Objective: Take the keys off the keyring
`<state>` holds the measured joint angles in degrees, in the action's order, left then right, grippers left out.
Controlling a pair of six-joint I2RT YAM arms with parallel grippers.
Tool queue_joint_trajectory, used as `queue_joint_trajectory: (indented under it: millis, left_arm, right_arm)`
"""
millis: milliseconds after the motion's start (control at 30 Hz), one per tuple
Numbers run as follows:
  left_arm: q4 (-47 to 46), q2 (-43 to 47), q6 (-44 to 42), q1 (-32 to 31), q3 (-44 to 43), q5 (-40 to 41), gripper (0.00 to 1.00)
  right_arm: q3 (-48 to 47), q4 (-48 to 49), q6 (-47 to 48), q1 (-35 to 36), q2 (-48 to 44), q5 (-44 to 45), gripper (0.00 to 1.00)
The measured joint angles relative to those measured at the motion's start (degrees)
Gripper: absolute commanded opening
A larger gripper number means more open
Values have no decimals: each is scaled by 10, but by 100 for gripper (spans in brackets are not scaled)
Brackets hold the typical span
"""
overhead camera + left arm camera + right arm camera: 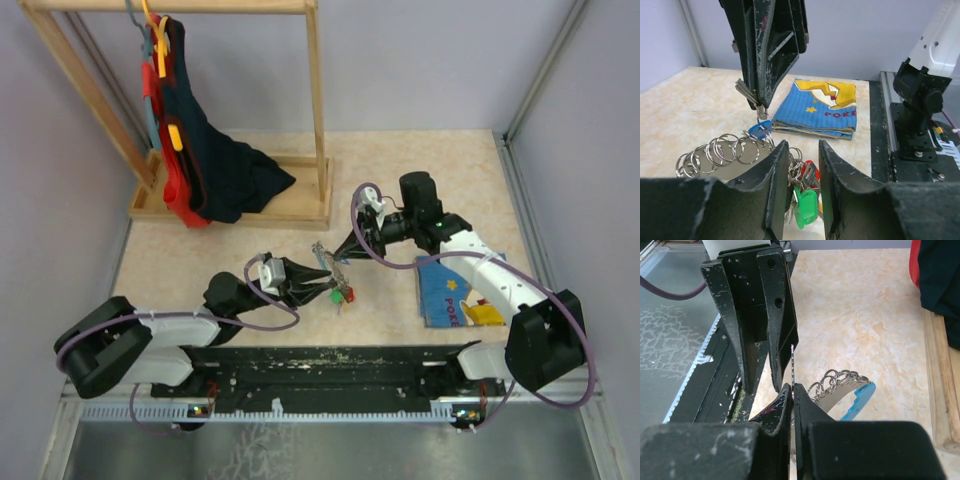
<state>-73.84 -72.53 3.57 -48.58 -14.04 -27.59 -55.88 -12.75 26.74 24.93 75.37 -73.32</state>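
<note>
1. Just left of the folded printed cloth, we see the right gripper (792, 387) pinched shut on a thin silvery key blade (791, 362).
2. Farther from the cloth, the left gripper (803, 147) faces it. Its fingers (775, 175) stand a narrow gap apart, and the keys (805, 204), green and red heads showing, sit in that gap. We cannot tell whether the fingers grip them.
3. The keyring (722, 150) trails its silvery rings away from the cloth, beside the left gripper. Its light-blue patch (858, 399) lies near the right gripper's tips.

Lab cell, plain partition walls (420, 70)
</note>
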Motion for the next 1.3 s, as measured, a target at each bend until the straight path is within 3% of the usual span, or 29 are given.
queue_joint_trajectory:
  millis: [367,1300]
  left_arm:
    - [-76,-54,-7,-13,5,88,31]
    - [-115,-117,16,-34,-2,136,24]
  right_arm:
    - [0,0,0,0,2,0,0]
    - [0,4,0,0,2,0,0]
